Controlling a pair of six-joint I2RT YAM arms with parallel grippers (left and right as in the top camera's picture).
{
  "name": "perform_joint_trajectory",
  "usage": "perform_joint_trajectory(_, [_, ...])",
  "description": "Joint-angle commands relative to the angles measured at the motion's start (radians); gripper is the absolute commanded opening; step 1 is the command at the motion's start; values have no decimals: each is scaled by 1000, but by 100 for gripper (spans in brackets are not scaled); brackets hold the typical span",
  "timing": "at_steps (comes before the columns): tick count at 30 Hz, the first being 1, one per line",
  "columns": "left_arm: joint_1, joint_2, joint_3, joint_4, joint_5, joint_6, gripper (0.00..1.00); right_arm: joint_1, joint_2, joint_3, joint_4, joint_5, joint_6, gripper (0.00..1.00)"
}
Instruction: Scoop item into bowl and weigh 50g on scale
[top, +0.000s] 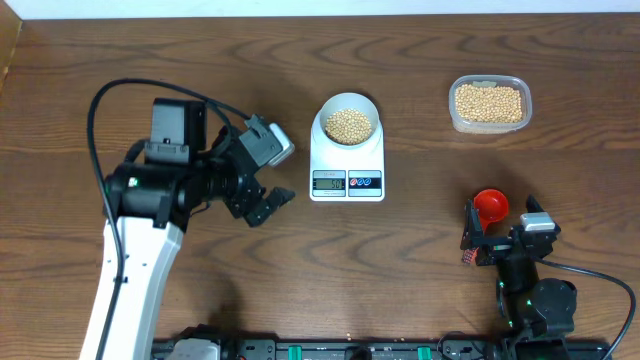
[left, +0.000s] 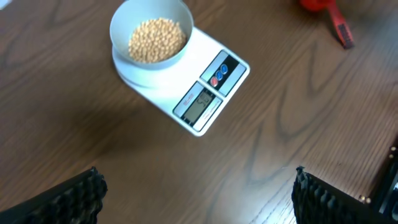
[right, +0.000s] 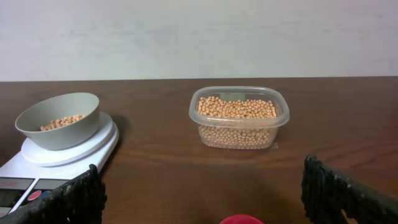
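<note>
- On the scale (top: 347, 160), toward its back, the bowl (top: 349, 98) stands upright with a shallow heap of beans (top: 349, 124) inside.
- Along the scale's front edge are a grey display (top: 329, 182) and two round buttons (left: 217, 76), one red and one blue.
- To the right of the scale and well apart from it, a clear tub (top: 489, 103) sits on the table (top: 120, 60), uncovered and holding more beans.
- Nearer the front of the table than the tub, a red scoop (top: 491, 206) lies just ahead of the right hand (right: 200, 196).
- That hand's fingers are spread wide and grip nothing. The scoop's red rim shows low between them in the wrist view, and I cannot tell whether it touches either finger.
- Left of the scale, near its front corner, the left hand (left: 199, 199) hangs above the table. Its fingers are wide apart and it holds nothing.
</note>
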Motion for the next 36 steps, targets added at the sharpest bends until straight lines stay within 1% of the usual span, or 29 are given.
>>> perform_joint_trajectory(1, [2, -71, -58, 13, 51, 2, 98, 9, -10, -2, -6, 1, -12, 99])
perform_joint_trajectory(6, [2, -164, -144, 79, 54, 2, 98, 9, -10, -2, -5, 1, -12, 99])
perform_joint_trajectory(10, [2, -262, -254, 197, 66, -3, 98, 9, -10, -2, -5, 1, -12, 99])
perform_joint_trajectory(11, [3, -282, -279, 230, 69, -22, 98, 9, -10, -2, -5, 1, -12, 99])
perform_joint_trajectory(15, [3, -369, -381, 373, 68, -188, 98, 9, -10, -2, -5, 1, -12, 99])
perform_joint_trajectory(18, [3, -439, -454, 452, 64, -291, 98, 9, -10, -2, -5, 1, -12, 99])
perform_joint_trajectory(21, [3, -518, -532, 529, 18, -426, 98, 9, -10, -2, -5, 1, -12, 99])
perform_joint_trajectory(22, [3, -573, -585, 577, -23, -523, 98, 9, -10, -2, -5, 1, -12, 99])
perform_joint_trajectory(25, [4, -660, -668, 646, -75, -644, 98, 9, -10, -2, -5, 1, -12, 99])
perform_joint_trajectory(29, [21, -767, -772, 733, -134, -774, 98, 9, -10, -2, -5, 1, -12, 99])
perform_joint_trajectory(33, [61, -863, -858, 756, -172, -885, 98, 9, -10, -2, -5, 1, -12, 99])
perform_joint_trajectory(34, [72, -890, -878, 756, -185, -905, 98, 9, -10, -2, -5, 1, -12, 99])
perform_joint_trajectory(36, [93, -937, -911, 757, -189, -908, 98, 9, -10, -2, -5, 1, -12, 99])
